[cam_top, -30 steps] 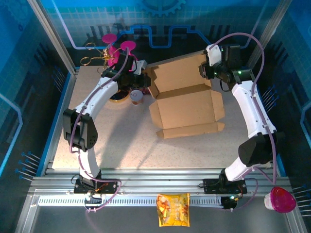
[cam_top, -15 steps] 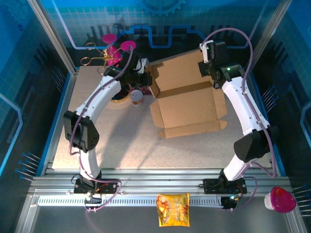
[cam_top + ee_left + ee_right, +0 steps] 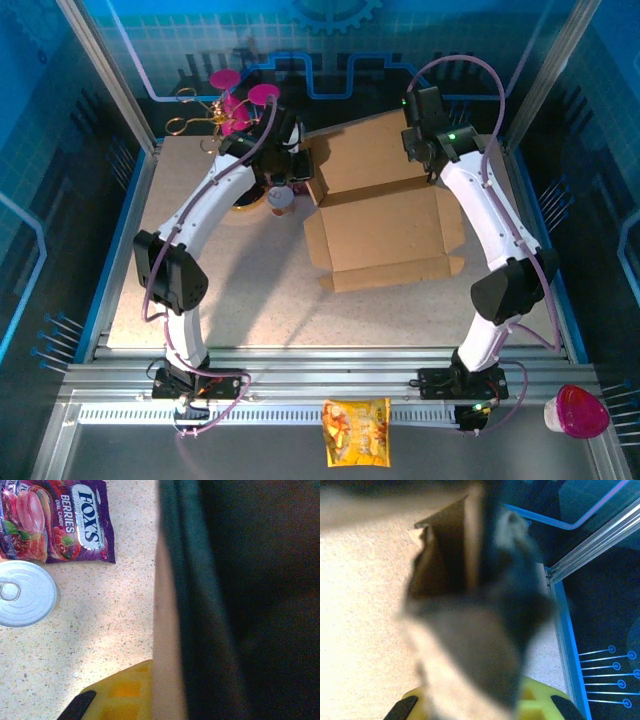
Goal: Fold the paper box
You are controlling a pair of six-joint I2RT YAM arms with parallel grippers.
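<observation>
The paper box (image 3: 385, 215) is a brown corrugated mailer held open above the middle of the table. Its lid panel (image 3: 365, 150) slopes up at the back. My left gripper (image 3: 303, 168) is shut on the lid's left edge, and in the left wrist view that cardboard edge (image 3: 167, 630) runs as a pale upright strip through the jaws. My right gripper (image 3: 420, 140) is shut on the lid's far right corner. In the right wrist view the blurred cardboard (image 3: 465, 645) lies between the yellow finger bases.
A tin can (image 3: 25, 600) and a purple candy packet (image 3: 55, 520) lie just left of the box. The can (image 3: 281, 199) sits under my left arm. Pink and gold items (image 3: 235, 100) stand at the back left. A blue frame rail (image 3: 567, 645) borders the right side.
My right gripper stayed nearly in place at the back edge and closed on the lid's corner. The box shifted slightly left. My left gripper kept its hold.
</observation>
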